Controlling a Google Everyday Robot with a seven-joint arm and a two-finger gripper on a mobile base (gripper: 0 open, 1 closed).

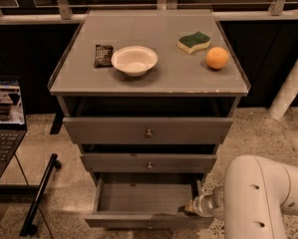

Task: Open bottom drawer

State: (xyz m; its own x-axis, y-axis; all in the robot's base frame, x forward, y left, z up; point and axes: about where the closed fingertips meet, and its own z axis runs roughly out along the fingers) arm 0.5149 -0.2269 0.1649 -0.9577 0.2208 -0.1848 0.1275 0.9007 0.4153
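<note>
Three grey drawers under one desk, the lowest drawn out.
In the camera view the bottom drawer (138,220) is seen pulled well forward beneath the two larger fronts, its shallow grey box exposed. The gripper (192,206) is placed at the drawer's right front corner, just inside the front panel, on the end of the white arm (258,198); whether the jaws are clenched or released cannot be told. A white bowl (134,59), a dark packet (103,55), a green sponge (194,42) and an orange (217,58) are laid on the desk (173,78).
</note>
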